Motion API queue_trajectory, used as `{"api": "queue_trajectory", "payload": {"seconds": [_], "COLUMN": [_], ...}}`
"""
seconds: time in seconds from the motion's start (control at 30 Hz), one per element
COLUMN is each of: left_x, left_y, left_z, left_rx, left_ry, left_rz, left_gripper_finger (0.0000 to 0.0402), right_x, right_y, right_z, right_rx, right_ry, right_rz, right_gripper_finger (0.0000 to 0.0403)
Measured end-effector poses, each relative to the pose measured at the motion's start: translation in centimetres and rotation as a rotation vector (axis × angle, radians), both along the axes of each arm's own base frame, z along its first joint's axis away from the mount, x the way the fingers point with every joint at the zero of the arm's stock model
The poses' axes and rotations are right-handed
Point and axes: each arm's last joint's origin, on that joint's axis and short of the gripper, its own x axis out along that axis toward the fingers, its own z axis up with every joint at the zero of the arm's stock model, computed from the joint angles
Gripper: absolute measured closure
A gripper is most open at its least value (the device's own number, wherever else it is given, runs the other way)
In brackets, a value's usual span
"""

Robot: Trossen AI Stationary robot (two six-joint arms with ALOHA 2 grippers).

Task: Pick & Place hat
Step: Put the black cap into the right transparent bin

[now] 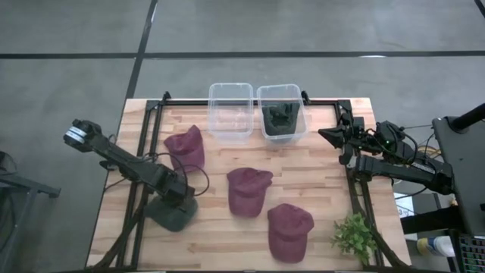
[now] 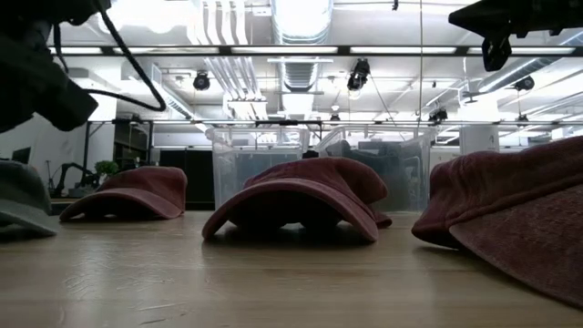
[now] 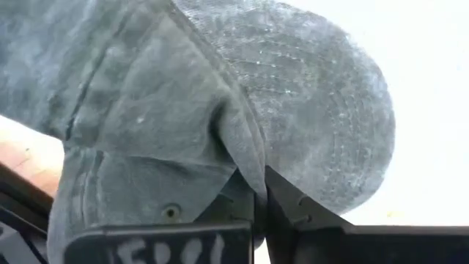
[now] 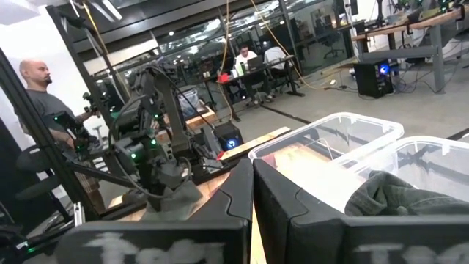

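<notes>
- Left claw (image 1: 176,214) sits low at the front left of the worktop (image 1: 318,178), its fingers (image 3: 242,202) pinched together on the fabric of a grey hat (image 3: 220,110); seen from above, that hat (image 1: 173,214) lies under the claw at the worktop's front left edge.
- Right claw (image 1: 327,135) hangs above the right rear of the worktop, just beside the right-hand bin, with its fingers (image 4: 242,194) closed together and holding nothing.
- Two clear plastic bins stand side by side at the back edge: the left bin (image 1: 230,111) looks bare inside, and the right bin (image 1: 281,111) holds a dark hat (image 1: 279,119).
- Three maroon hats lie on the boards: one (image 1: 186,148) near the left bin, one (image 1: 248,189) in the middle, one (image 1: 289,230) toward the front right. They are apart from each other and from the grey hat.
- A small green plant (image 1: 354,236) sits at the front right corner.
- The worktop is pale wooden planking with a dark metal frame (image 1: 144,152) along its sides.
- Around it is grey floor; the level view shows a hall with ceiling lights (image 2: 301,16) and ducts.
- A person (image 4: 44,103) stands beyond the worktop, and others sit at a desk farther back.
</notes>
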Motion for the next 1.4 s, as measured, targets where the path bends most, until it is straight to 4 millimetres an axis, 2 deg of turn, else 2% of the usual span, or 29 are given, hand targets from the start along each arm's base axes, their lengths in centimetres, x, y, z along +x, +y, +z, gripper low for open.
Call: {"api": "queue_trajectory", "payload": {"seconds": [0.13, 0.23, 0.43, 0.6, 0.7, 0.8, 1.03, 1.2, 1.4], "left_x": [0.3, 0.6, 1.2, 1.5, 1.8, 2.5, 7.1, 11.1, 14.1], "left_y": [-0.2, -0.4, -0.8, -0.4, 0.1, 0.6, 2.6, 4.1, 5.4], "left_z": [1.1, 2.8, 8.4, 13.5, 15.7, 17.1, 18.5, 19.7, 21.5], "left_rx": [-0.005, -0.027, -0.041, 0.057, 0.164, 0.230, 0.336, 0.393, 0.442], "left_ry": [-0.007, 0.002, -0.032, -0.180, -0.285, -0.341, -0.381, -0.361, -0.336], "left_rz": [-0.006, -0.016, -0.043, -0.017, -0.008, -0.032, -0.189, -0.331, -0.493], "left_gripper_finger": [0.0398, 0.0399, 0.0400, 0.0400, 0.0401, 0.0401, 0.0401, 0.0401, 0.0401], "right_x": [0.0, 0.0, 0.0, 0.0, 0.1, 0.4, 2.6, 4.4, 7.1], "right_y": [0.0, 0.0, 0.0, 0.0, 0.0, -0.1, -0.5, -1.0, -1.6], "right_z": [0.0, 0.0, 0.0, 0.0, 0.0, -0.1, 0.9, 2.3, 4.6], "right_rx": [0.000, 0.000, -0.003, -0.003, 0.001, 0.005, -0.134, -0.199, -0.313], "right_ry": [0.000, 0.000, 0.001, 0.001, 0.005, 0.015, -0.044, 0.006, 0.056], "right_rz": [0.000, 0.001, 0.001, 0.001, 0.003, 0.006, 0.119, 0.144, 0.215], "right_gripper_finger": [0.0394, 0.0394, 0.0394, 0.0394, 0.0394, 0.0394, 0.0394, 0.0394, 0.0375]}}
